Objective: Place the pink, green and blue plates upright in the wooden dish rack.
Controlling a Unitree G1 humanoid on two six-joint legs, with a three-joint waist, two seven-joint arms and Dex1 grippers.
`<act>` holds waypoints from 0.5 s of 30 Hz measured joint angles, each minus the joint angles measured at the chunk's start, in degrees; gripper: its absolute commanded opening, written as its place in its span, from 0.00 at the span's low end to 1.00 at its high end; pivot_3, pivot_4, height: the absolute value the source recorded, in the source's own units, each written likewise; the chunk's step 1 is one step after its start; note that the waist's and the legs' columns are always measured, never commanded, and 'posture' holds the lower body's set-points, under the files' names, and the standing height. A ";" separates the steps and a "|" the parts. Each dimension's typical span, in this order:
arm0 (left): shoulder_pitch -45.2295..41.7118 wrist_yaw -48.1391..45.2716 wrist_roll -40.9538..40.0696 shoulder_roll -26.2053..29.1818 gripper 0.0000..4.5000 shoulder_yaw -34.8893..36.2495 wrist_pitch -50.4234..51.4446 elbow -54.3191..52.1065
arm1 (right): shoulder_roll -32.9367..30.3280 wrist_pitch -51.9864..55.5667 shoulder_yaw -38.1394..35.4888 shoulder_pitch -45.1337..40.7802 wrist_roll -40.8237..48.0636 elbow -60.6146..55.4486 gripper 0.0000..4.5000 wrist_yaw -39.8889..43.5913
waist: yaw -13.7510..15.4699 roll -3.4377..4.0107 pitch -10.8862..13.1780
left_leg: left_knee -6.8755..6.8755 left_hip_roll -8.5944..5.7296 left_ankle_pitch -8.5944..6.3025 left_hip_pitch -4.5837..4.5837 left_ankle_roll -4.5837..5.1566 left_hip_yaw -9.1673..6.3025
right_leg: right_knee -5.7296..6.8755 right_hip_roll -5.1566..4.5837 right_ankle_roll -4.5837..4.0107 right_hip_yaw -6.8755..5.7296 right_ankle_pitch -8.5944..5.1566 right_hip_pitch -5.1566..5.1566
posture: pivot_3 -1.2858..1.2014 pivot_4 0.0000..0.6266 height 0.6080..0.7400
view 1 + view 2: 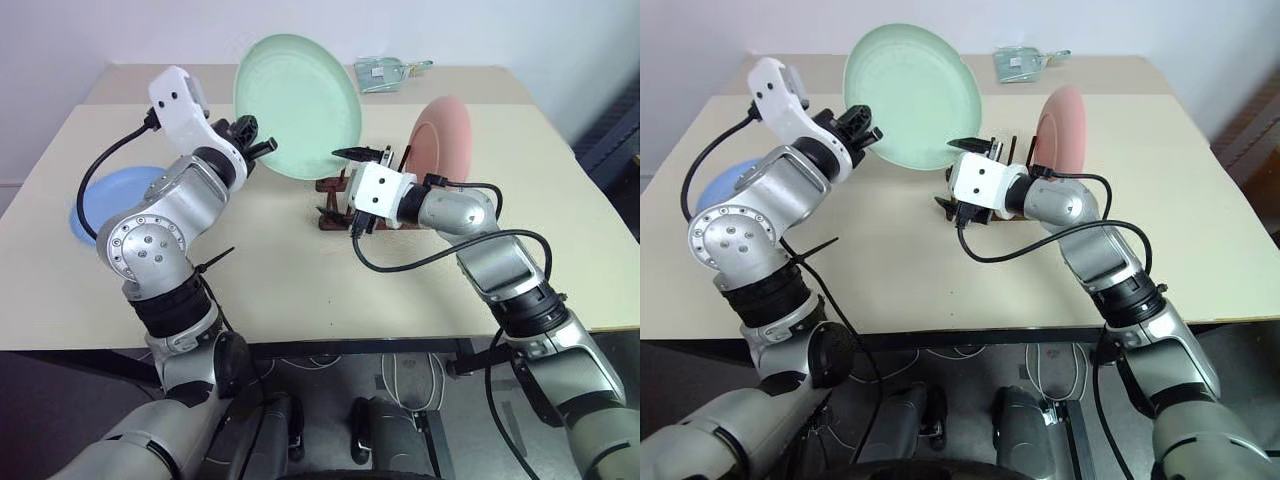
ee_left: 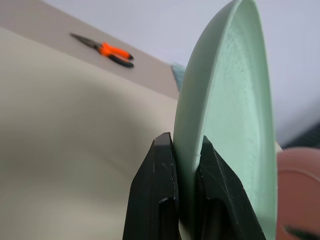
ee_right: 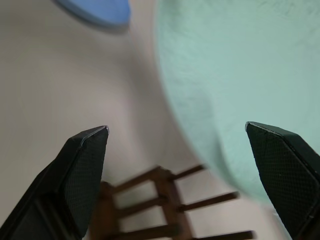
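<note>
Left wrist view showed left gripper (image 2: 187, 200) jaws clamping the green plate (image 2: 225, 125); right gripper (image 3: 200, 175) jaws gaped. Next: seat it between wooden dish rack (image 1: 335, 200) pegs.

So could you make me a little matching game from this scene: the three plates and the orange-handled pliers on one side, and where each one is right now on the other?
Things:
1. green plate
2. pink plate
3. blue plate
4. orange-handled pliers

Places:
A. lying flat on the table, beside the left arm
B. standing upright in the wooden dish rack
C. held up on edge, its rim pinched by the left end effector
D. lying far back on the table

Pairs: 1-C, 2-B, 3-A, 4-D
</note>
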 measured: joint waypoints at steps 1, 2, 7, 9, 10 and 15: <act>-0.03 0.58 -0.55 -0.66 0.00 0.36 0.39 0.00 | 0.50 -1.93 0.08 -0.51 -1.43 1.92 0.81 -0.75 | -0.02 0.00 0.00 | 0.00 0.00 0.00 0.00 0.00 0.00 | 0.00 0.00 0.00 0.00 0.00 0.00 | 0.52 0.24 1.00; -0.12 0.82 -1.17 -1.28 0.00 0.65 0.77 0.00 | 0.79 -3.60 0.21 -0.92 -2.75 3.69 0.69 -1.46 | -0.05 0.00 0.00 | 0.00 0.00 0.00 0.00 0.00 0.00 | -0.01 0.00 0.00 0.00 0.00 0.01 | 0.52 0.24 1.00; -0.17 0.96 -2.86 -0.99 0.00 0.69 2.14 -0.46 | 2.05 -9.23 0.36 -2.03 -7.28 8.40 0.15 -3.70 | -0.07 0.01 0.00 | 0.00 0.00 0.00 0.00 -0.01 0.00 | -0.02 0.02 0.00 0.00 0.00 0.02 | 0.52 0.24 1.00; -0.36 0.95 -3.15 -0.85 0.00 0.70 2.19 -0.55 | 2.10 -10.78 0.83 -2.00 -8.88 8.94 0.00 -3.63 | -0.04 0.01 0.00 | 0.00 0.00 0.01 0.00 -0.02 -0.02 | -0.02 0.03 0.00 0.00 0.00 0.03 | 0.52 0.24 1.00; -0.42 0.95 -3.31 -0.86 0.09 0.83 2.02 -0.53 | 2.17 -11.32 0.87 -1.92 -9.19 8.98 0.00 -3.62 | -0.05 0.01 0.00 | 0.00 0.00 0.01 0.00 -0.02 -0.02 | -0.02 0.03 0.00 0.00 0.00 0.04 | 0.52 0.24 1.00; -2.54 0.12 -5.19 -0.80 0.58 3.57 -4.68 2.42 | 2.22 -12.54 -0.04 -1.89 -9.44 6.79 0.00 -3.77 | -0.03 0.00 0.01 | 0.00 0.00 0.02 0.00 -0.04 -0.04 | -0.03 0.05 0.00 -0.01 0.00 0.04 | 0.52 0.24 1.00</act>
